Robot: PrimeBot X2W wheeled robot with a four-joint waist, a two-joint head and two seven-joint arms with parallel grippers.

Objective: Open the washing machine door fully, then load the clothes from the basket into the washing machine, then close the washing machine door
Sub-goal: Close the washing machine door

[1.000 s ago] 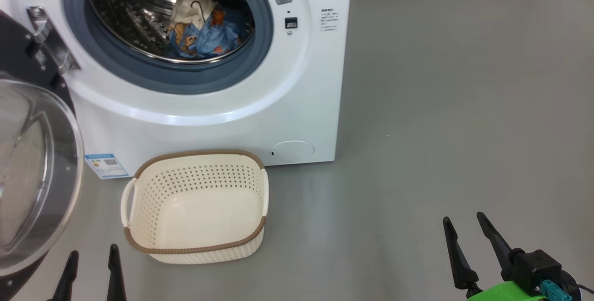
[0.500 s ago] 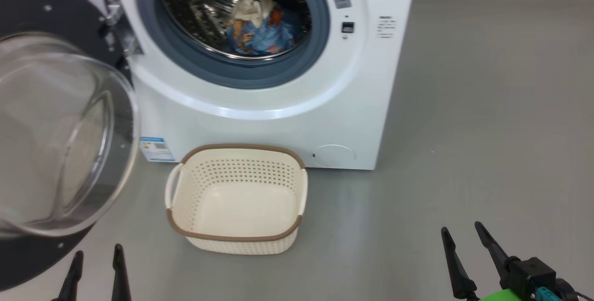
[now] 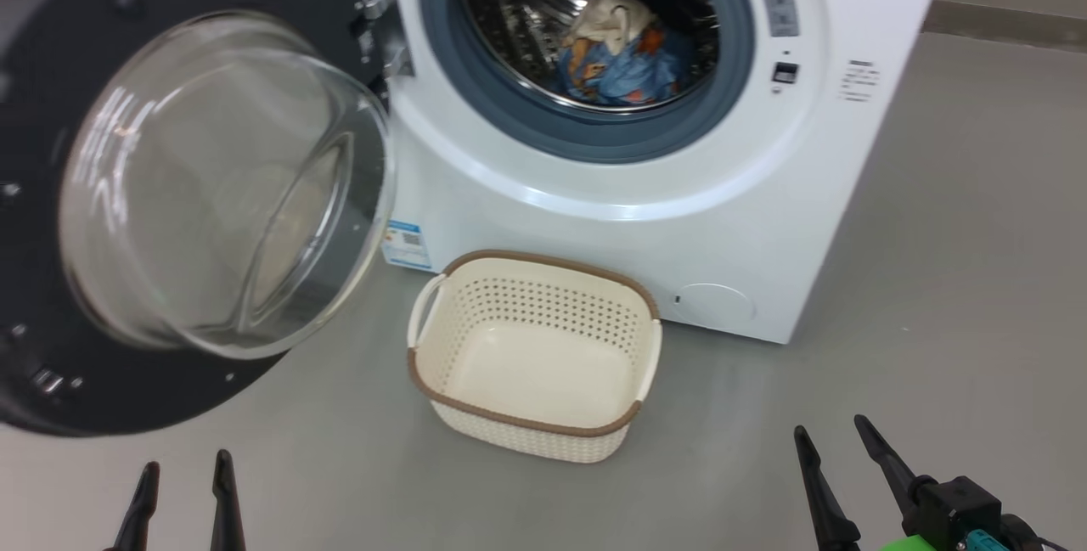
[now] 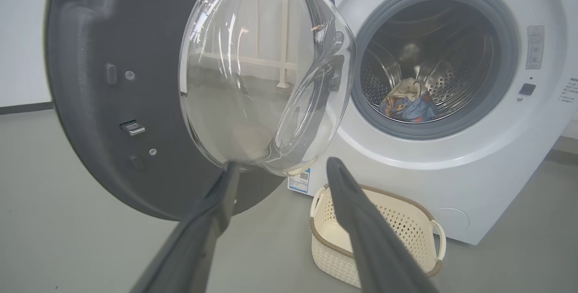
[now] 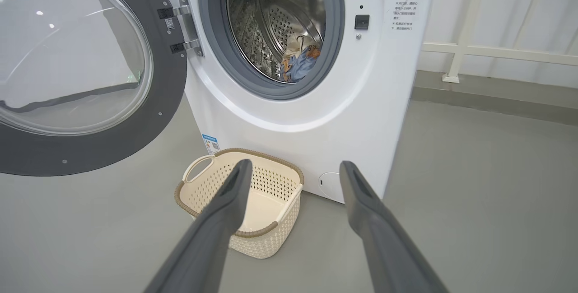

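The washing machine (image 3: 645, 237) stands with its door (image 3: 170, 194) swung wide open to the left, glass bowl bulging toward me. The clothes (image 3: 624, 59), light blue with orange print and a cream part, lie inside the steel drum; the left wrist view shows the clothes (image 4: 408, 103) too. The basket (image 3: 535, 356) sits on the floor in front of the machine with nothing in it. My left gripper (image 3: 183, 470) is open at the lower left, below the door. My right gripper (image 3: 836, 441) is open at the lower right, well clear of the basket (image 5: 244, 193).
Grey floor (image 3: 960, 279) stretches to the right of the machine. The open door (image 4: 135, 103) juts out over the floor on the left. A white railing (image 5: 496, 53) runs along the wall behind the machine.
The head camera has turned left, so machine and basket sit further right in the picture and more of the door shows. Both grippers stay open and low.
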